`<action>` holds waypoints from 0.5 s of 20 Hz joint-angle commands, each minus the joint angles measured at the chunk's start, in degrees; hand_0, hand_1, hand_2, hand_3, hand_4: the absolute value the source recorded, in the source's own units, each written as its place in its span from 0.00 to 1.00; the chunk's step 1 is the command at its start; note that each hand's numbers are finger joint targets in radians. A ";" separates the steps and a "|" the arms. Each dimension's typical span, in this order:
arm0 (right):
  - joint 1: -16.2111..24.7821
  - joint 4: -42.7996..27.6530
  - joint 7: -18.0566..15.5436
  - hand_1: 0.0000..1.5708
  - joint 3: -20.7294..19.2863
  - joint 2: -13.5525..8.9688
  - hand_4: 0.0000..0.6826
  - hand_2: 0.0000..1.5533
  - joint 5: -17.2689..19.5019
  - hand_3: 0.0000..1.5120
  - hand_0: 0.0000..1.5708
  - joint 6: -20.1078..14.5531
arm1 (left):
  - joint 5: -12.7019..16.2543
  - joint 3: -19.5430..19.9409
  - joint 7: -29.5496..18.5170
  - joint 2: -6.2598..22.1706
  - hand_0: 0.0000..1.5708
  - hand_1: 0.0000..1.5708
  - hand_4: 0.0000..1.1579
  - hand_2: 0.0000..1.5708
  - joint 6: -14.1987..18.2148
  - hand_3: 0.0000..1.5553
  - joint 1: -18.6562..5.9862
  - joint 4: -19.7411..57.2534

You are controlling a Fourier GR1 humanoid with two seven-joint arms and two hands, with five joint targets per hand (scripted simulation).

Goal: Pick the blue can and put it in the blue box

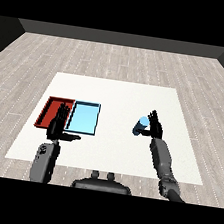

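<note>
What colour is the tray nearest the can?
Light blue tray, seen in the head view, left of the blue can.

Matt white table (117, 92), grey wood-plank floor (116, 59)

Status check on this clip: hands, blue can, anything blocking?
Right hand open beside small blue can, not gripping. Left hand open over red tray. Light blue tray unobstructed.

The blue can (141, 124) stands on the counter (121, 95), touching my right hand (154, 127). The light blue tray (84, 117) lies well apart to its left, flat.
</note>
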 commanded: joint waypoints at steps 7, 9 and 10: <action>-3.62 6.11 -1.08 0.00 -0.03 2.35 0.00 0.00 -0.61 0.00 0.00 -3.08 | 1.81 2.06 -0.80 1.77 0.00 0.00 0.00 0.00 -1.95 0.00 1.05 -0.57; -10.49 15.64 -3.89 0.00 -1.38 0.37 0.00 0.00 0.20 0.00 0.00 -1.18 | -1.80 -1.13 -1.18 -1.22 0.00 0.00 0.00 0.00 1.40 0.00 1.00 -0.36; -11.36 17.16 -4.72 0.00 -1.45 0.94 0.00 0.00 0.37 0.00 0.00 -1.32 | 3.14 2.67 1.50 2.94 0.00 0.00 0.00 0.00 -2.99 0.00 2.20 -2.60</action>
